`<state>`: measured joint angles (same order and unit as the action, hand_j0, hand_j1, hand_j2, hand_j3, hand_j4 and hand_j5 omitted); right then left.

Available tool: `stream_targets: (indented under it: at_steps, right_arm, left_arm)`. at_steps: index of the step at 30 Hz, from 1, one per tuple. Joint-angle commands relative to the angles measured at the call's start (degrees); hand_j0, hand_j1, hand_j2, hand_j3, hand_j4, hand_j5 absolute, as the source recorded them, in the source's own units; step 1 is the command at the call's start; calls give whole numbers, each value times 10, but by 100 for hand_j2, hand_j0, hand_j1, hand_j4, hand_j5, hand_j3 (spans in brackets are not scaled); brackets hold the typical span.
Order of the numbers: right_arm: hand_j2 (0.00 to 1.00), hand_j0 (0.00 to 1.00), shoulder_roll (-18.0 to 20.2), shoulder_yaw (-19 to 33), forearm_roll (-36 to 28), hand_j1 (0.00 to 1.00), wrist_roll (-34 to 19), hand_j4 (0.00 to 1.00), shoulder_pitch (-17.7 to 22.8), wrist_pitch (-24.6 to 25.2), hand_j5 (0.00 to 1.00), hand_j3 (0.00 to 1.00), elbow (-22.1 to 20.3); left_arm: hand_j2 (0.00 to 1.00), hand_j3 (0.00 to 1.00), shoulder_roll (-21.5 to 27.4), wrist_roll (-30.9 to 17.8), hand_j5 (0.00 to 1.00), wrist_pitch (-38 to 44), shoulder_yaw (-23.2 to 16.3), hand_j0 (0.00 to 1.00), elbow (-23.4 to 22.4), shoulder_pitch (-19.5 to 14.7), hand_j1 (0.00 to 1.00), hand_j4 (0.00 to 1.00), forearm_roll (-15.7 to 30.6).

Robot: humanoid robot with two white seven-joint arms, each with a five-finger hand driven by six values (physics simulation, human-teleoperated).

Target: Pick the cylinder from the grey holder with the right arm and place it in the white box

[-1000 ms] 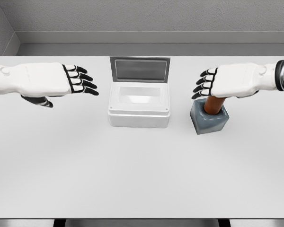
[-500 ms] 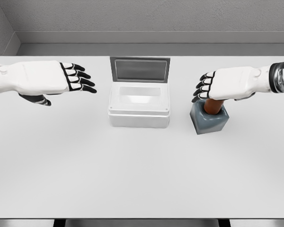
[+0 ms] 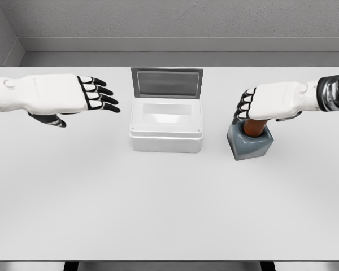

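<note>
Cylinder (image 3: 255,126): brown, standing upright in the grey holder (image 3: 250,143), long axis vertical, lower end seated in the socket. Only a short stretch of the shaft shows between the holder's rim and the hand above it. Holder sits on the counter (image 3: 158,209) at about 3 o'clock from the white box (image 3: 166,125), just beside it but apart.

Right hand (image 3: 271,100): positioned directly over the cylinder's top, palm down, arm entering from 3 o'clock. Fingers (image 3: 244,105) curl downward on the 9 o'clock side of the shaft. Whether they are actually clamped on the cylinder cannot be told from this angle; the upper end is hidden under the palm, so contact is probable but unconfirmed.

Left hand (image 3: 51,95): at 9 o'clock of the box, well apart from the holder, fingers spread and holding nothing.

Assessment: the right hand is by far the nearer, and the cylinder lies straight beneath it. The coming move turns on that vertical axis; extraction calls for a straight upward pull before any travel toward 9 o'clock. White box stands with lid (image 3: 166,83) raised at its 12 o'clock edge, interior accessible from above.
</note>
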<state>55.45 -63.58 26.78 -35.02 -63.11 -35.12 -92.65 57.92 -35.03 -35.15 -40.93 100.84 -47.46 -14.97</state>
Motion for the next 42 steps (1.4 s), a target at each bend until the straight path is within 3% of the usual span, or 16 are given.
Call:
stream_targets:
  at_steps: [1,6,19,33,42]
  right_arm:
    - [78,78,0,-3,-1,78,0,78,0,1,78,78,0]
    - [56,56,0,-3,-1,56,0,56,0,1,56,56,0]
    - [37,37,3,-2,3,37,0,37,1,1,37,37,-2]
    - [37,37,28,7,-1,37,0,37,-20,1,37,37,-15]
    - [37,37,-5,6,3,37,0,37,-36,1,37,37,-15]
  left_arm:
    - [100,100,-5,0,100,2,0,100,0,1,100,100,2]
    - [100,100,3,0,100,2,4,100,-1,-3,100,100,6]
    - [100,100,32,0,100,2,4,100,23,-8,100,100,11]
    - [100,100,47,0,100,2,12,100,22,-4,100,100,11]
    - [100,100,54,0,100,2,12,100,22,-4,100,100,11]
